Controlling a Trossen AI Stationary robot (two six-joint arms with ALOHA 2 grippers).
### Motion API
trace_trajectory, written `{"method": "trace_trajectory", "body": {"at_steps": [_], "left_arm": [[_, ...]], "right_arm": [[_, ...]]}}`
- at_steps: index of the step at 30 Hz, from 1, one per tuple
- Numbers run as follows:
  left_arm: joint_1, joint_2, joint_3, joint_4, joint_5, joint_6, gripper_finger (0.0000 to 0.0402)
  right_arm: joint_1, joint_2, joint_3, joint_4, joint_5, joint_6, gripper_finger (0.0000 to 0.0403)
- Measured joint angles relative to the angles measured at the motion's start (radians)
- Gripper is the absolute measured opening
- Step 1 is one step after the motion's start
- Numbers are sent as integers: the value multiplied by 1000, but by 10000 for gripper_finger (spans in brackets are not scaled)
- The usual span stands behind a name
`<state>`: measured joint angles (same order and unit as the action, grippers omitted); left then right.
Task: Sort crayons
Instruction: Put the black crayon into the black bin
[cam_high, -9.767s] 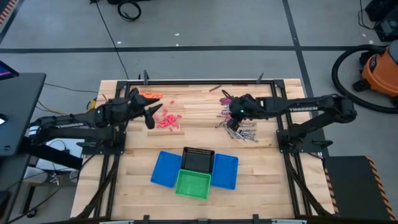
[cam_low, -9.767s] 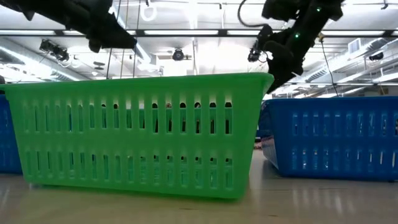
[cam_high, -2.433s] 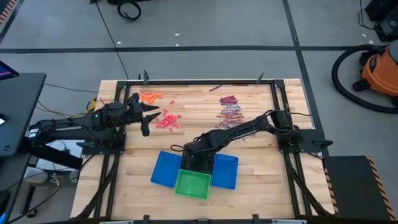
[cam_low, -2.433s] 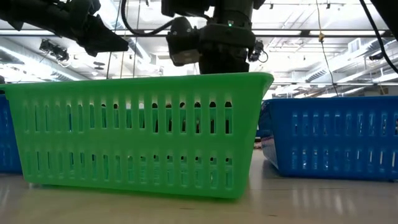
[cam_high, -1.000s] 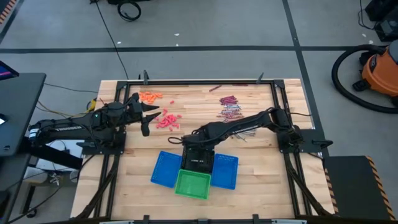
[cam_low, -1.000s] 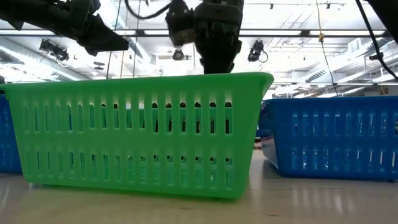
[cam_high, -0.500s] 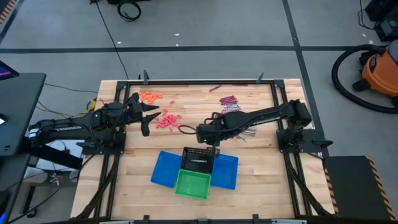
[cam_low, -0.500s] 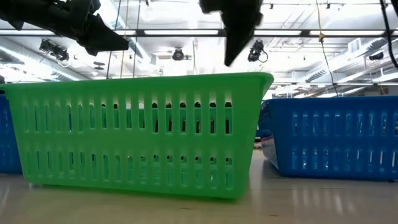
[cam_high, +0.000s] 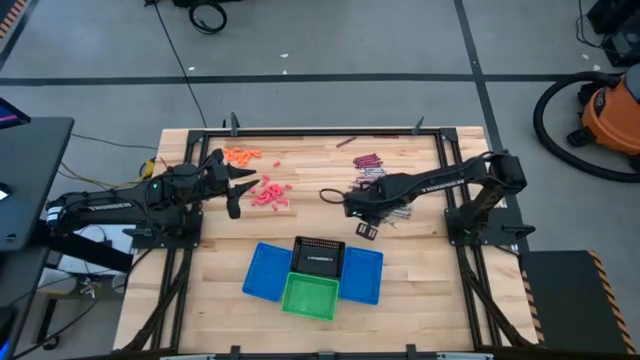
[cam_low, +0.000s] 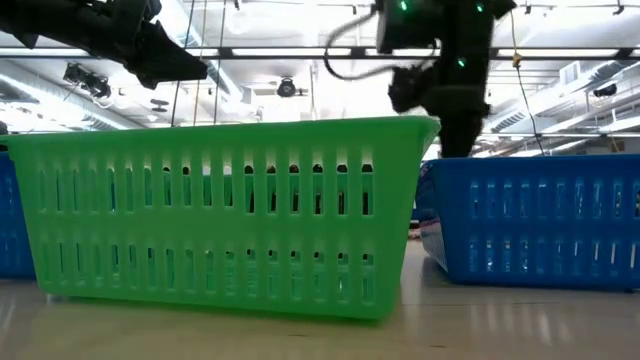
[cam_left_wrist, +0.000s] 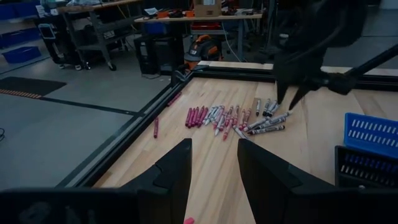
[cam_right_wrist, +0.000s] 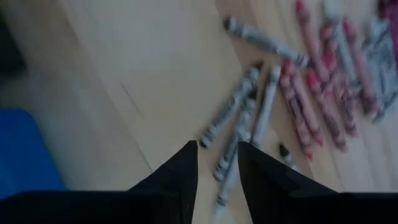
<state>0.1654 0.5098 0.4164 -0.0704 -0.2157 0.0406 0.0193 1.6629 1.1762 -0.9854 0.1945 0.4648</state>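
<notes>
The left gripper (cam_high: 236, 189), spread and empty, waits near the worktop's left edge by the pink crayons (cam_high: 268, 193). The right gripper (cam_high: 364, 228), spread, hangs beside the grey crayons (cam_high: 378, 190) toward the right edge; a close-packed heap risks pinching two.

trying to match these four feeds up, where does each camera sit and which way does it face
High view: above the table, looking straight down; both arms, the left hand and right hand show, plus the black basket.
Low view: at table-top height, looking level past the green basket; both arms enter from above.
Left wrist view: on the left arm, looking across the table; its own open fingers show.
Right wrist view: on the right arm, looking down; its own open fingers show.
Shared: both wrist views see the silvery-grey crayons.
</notes>
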Motion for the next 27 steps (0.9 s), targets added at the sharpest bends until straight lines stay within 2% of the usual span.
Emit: {"method": "trace_trajectory", "body": {"at_steps": [6, 15, 19, 27], "left_arm": [[0, 0, 0, -1, 0, 0, 141], [0, 0, 0, -15, 0, -1, 141], [0, 0, 0, -24, 0, -4, 141], [0, 0, 0, -31, 0, 5, 141]], "right_arm": [[-81, -34, -70, -40, -24, -75, 113], [-195, -49, -169, -50, -39, -273, 102], [-232, -69, -204, -47, -43, -287, 97], [-241, -197, -211, -43, -48, -301, 96]]}}
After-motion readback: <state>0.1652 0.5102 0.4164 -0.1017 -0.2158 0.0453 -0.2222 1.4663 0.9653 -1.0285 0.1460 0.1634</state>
